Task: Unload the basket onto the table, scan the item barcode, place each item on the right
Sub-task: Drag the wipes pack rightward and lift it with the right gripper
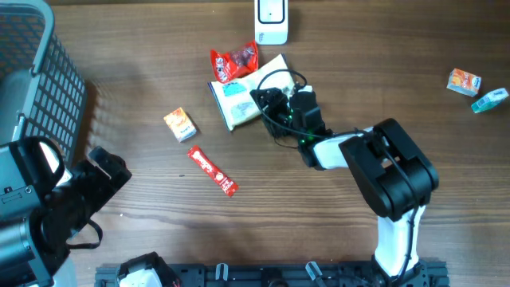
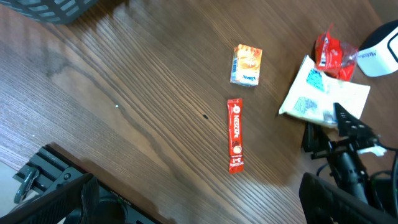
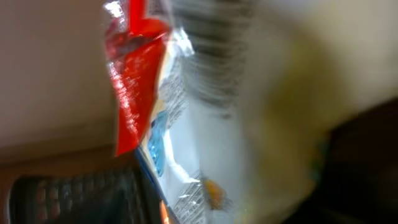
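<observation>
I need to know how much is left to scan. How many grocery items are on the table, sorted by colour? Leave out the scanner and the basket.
Red: 2, the snack bag and the Nescafe stick
Orange: 2, the left carton and the right carton
White: 1, the flat packet
Teal: 1, the teal pack
Total: 6

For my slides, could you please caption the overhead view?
Right gripper over the white packet beside a red snack bag; orange box and red stick nearby.
</observation>
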{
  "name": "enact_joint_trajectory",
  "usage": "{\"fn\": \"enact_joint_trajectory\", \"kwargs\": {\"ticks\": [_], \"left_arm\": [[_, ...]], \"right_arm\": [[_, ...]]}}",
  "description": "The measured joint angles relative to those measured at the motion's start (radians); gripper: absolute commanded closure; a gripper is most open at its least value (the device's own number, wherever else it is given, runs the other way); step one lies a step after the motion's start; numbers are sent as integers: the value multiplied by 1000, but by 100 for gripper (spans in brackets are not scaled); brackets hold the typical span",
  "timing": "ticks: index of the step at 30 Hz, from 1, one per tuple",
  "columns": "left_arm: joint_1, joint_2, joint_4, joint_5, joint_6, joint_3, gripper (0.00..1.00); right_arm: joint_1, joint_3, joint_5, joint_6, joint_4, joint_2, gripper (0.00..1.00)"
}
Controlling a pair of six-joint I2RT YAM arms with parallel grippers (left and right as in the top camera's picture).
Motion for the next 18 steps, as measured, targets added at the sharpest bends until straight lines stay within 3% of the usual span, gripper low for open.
{"fn": "enact_joint_trajectory", "kwargs": {"ticks": [1,9,14,18], "left_arm": [[0,0,0,0,0,0,0],[0,0,0,0,0,0,0],[0,0,0,0,0,0,0],[0,0,0,0,0,0,0]], "right_arm": [[0,2,4,0,-8,6,96],[-1,0,20,-22,-41,29,96],[-38,0,-71,-85,-52,27,96],[-105,0,-193,-196,-227,-35,96]]}}
